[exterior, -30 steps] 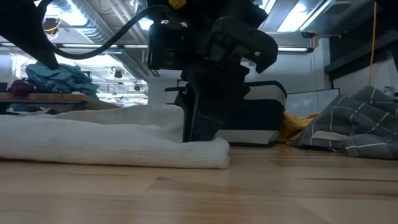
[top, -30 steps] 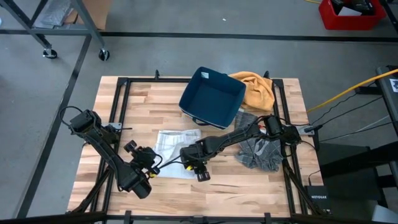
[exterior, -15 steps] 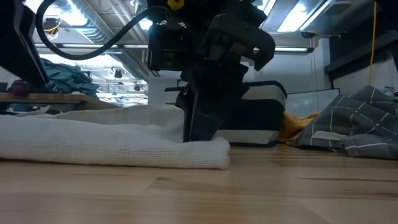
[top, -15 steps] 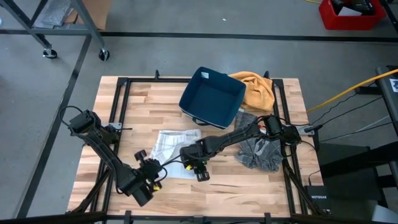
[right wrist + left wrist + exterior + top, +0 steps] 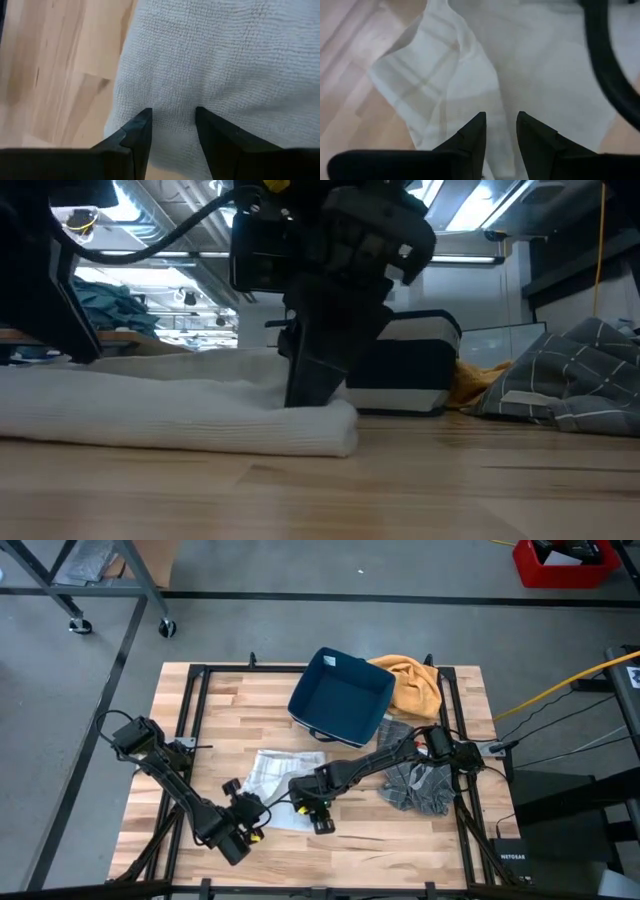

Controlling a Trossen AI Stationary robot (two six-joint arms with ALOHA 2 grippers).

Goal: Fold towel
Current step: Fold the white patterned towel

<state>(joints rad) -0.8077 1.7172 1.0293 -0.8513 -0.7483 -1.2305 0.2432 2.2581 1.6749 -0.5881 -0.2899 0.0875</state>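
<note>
The white woven cotton towel [image 5: 282, 776] lies flat on the pale wooden slatted surface [image 5: 250, 705]. The right gripper [image 5: 172, 125] presses down on the towel's near edge, jaws apart with cloth between them. The left gripper [image 5: 498, 131] sits over the towel's opposite corner, jaws slightly apart astride a fold, grip uncertain.

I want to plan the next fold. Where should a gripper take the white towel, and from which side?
Best grip the white towel at its thick folded edge near the right gripper, coming from above: the towel lies flat on the table, so only its rim can be pinched.
</note>
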